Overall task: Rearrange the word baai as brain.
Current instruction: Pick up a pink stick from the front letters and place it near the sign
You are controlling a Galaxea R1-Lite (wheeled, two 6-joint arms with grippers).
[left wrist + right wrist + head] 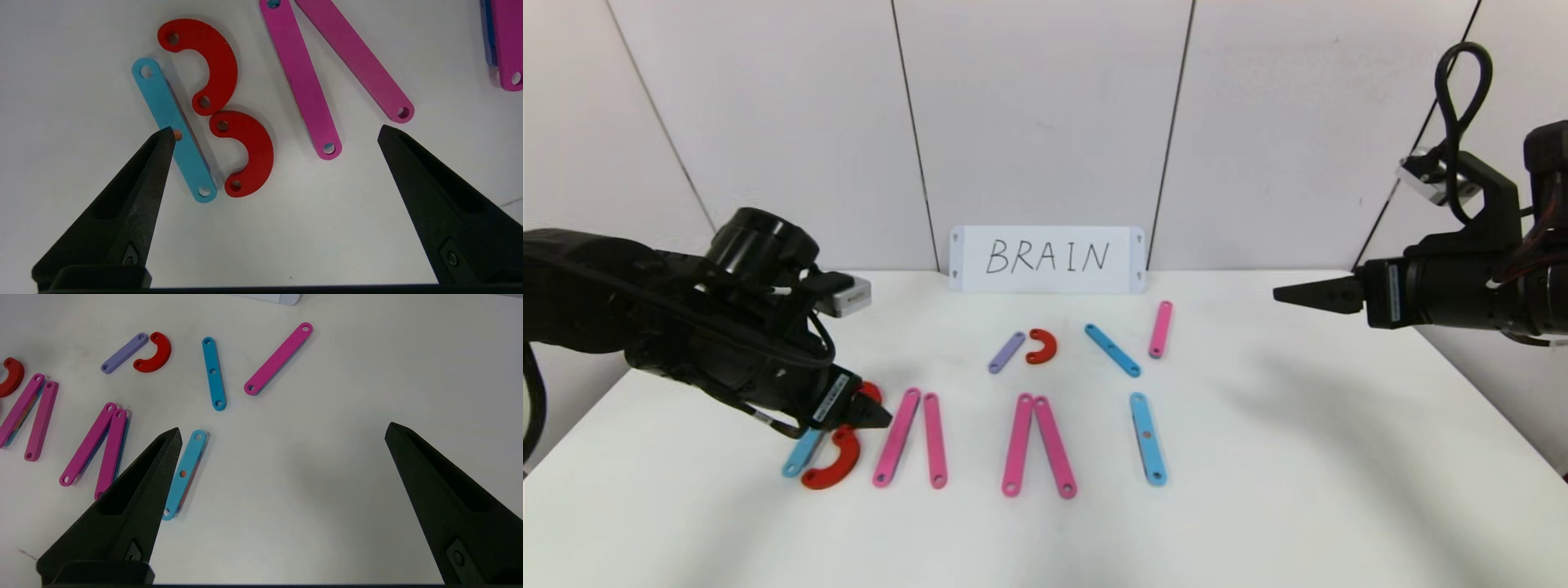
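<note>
A blue bar [800,453] with two red arcs [833,467] forms a B at the left front. To its right lie a pink bar pair [915,438], a second pink pair [1036,446] and a blue bar [1147,438]. Behind them lie a purple bar [1007,352], a red arc [1042,346], a blue bar [1112,349] and a pink bar [1161,329]. My left gripper [878,416] is open and empty, low over the B; its wrist view shows the blue bar [173,128] and arcs [253,151] between the jaws. My right gripper [1278,294] is open and empty, raised at the right.
A white card reading BRAIN [1047,259] stands against the back wall. The white table [1339,457] is bare on the right side and along the front. The right wrist view shows the front blue bar [186,473] beside one finger.
</note>
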